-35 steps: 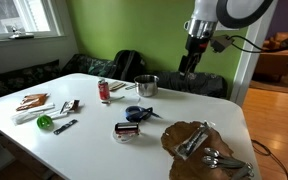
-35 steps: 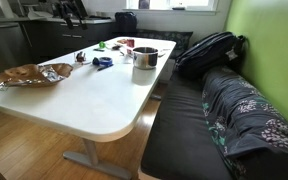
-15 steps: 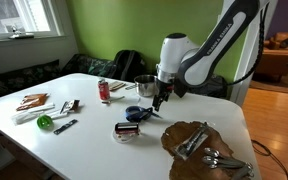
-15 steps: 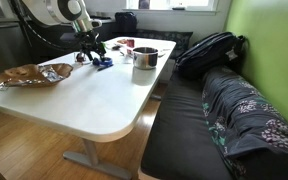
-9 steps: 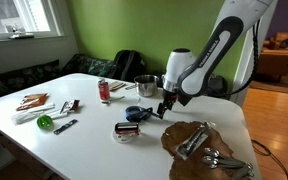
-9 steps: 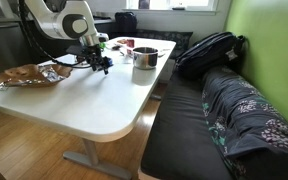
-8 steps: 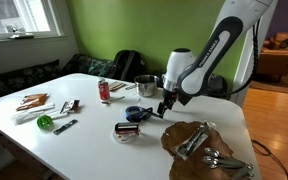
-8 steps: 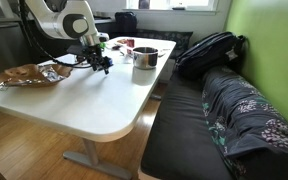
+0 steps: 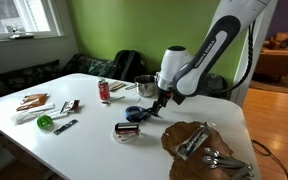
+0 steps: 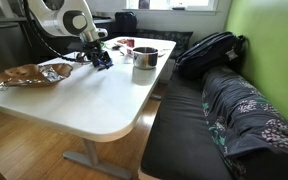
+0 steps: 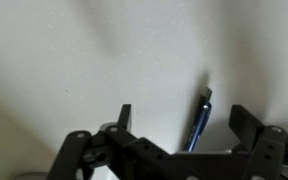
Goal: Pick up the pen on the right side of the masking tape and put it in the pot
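In the wrist view a slim dark pen with a bluish sheen (image 11: pixel 197 126) lies on the white table. It sits between my open gripper's (image 11: pixel 184 120) two fingers, nearer the right one, and neither finger touches it. In both exterior views the gripper (image 9: pixel 156 103) (image 10: pixel 97 55) hangs low over the table beside the small dark-blue tape roll (image 9: pixel 134 113) (image 10: pixel 103 63). The steel pot (image 9: pixel 146 85) (image 10: pixel 144 58) stands just behind. The pen is too small to make out in the exterior views.
A red can (image 9: pixel 104 91), a red-and-silver tape dispenser (image 9: pixel 127 129), a green object (image 9: pixel 45 122) and small tools lie on the white table (image 9: pixel 84 140). A brown tray with cutlery (image 9: pixel 199 145) sits near the front edge. A bench with a backpack (image 10: pixel 212 50) runs along the table.
The arm came down from high up to the table. In the last half second the gripper shifted a little toward the tape roll. The objects have not moved.
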Robot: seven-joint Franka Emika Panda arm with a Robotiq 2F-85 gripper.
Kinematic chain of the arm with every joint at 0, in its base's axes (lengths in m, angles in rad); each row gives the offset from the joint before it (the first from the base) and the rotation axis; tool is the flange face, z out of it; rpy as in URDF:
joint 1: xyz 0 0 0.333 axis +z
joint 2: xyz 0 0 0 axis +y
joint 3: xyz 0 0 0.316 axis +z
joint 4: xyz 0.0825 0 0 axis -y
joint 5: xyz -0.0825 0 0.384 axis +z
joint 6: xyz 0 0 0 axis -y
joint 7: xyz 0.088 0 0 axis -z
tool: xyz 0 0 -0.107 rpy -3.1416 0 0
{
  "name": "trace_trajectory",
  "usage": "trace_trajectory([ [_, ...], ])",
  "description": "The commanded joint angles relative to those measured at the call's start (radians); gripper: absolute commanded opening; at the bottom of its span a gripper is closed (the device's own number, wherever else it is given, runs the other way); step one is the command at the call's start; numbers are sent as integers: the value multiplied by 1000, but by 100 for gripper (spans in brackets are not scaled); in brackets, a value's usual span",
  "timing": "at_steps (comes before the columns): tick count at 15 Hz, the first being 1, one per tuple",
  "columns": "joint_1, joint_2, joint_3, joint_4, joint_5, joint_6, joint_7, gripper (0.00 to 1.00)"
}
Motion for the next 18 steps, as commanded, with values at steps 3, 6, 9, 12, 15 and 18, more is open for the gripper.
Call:
trace_trajectory([
  [3,102,82,-86,100,-7,-20,30,93],
  [6,114,113,-90,133,-2,-16,27,65],
  [9,127,120,-97,151,-4,-10,28,49],
  [12,136,110,-104,152,-2,-21,34,25],
  [15,135,108,-100,155,3,-54,36,3],
  [18,129,107,-93,156,5,-89,42,4],
])
